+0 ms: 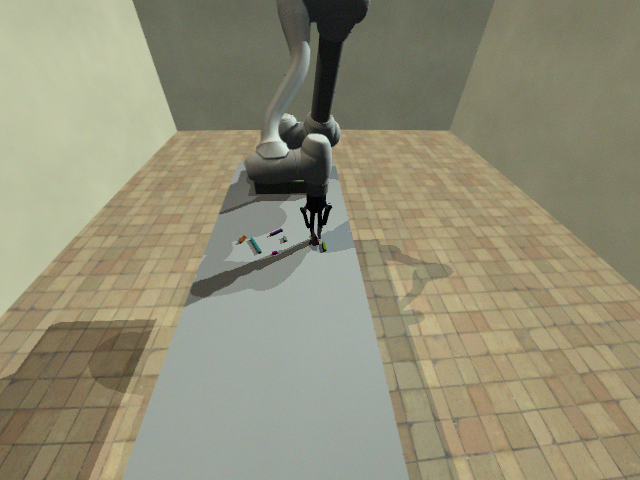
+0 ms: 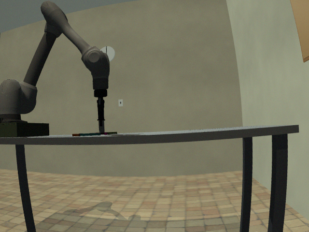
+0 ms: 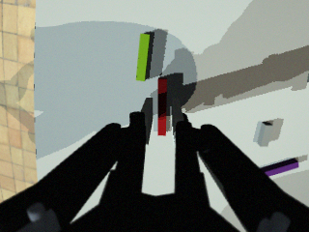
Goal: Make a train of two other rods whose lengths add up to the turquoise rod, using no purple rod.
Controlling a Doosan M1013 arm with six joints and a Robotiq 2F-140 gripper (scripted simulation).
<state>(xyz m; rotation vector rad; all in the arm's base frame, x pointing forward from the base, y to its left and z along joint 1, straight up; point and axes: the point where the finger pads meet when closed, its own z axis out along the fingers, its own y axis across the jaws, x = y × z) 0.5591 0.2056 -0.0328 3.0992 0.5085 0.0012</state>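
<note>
My gripper point(image 3: 161, 108) hangs low over the table point(image 1: 268, 335), fingers a little apart. The near end of the red rod point(image 3: 162, 107) lies between the fingertips, with a gap on each side. The rod lies flat and points away from me. It shows under the gripper point(image 1: 313, 236) in the top view. The lime rod point(image 3: 143, 56) point(image 1: 323, 246) lies just beyond it to the left, apart from it. The grey rod point(image 3: 266, 132) and the purple rod point(image 3: 280, 168) lie to the right. The turquoise rod point(image 1: 254, 245), orange rod point(image 1: 241, 239) and magenta rod point(image 1: 274, 252) lie farther right.
The table's left edge runs close to the lime rod. The robot base point(image 1: 286, 170) stands at the table's far end. In the exterior view the gripper point(image 2: 101, 129) points straight down, its tips just above the table top.
</note>
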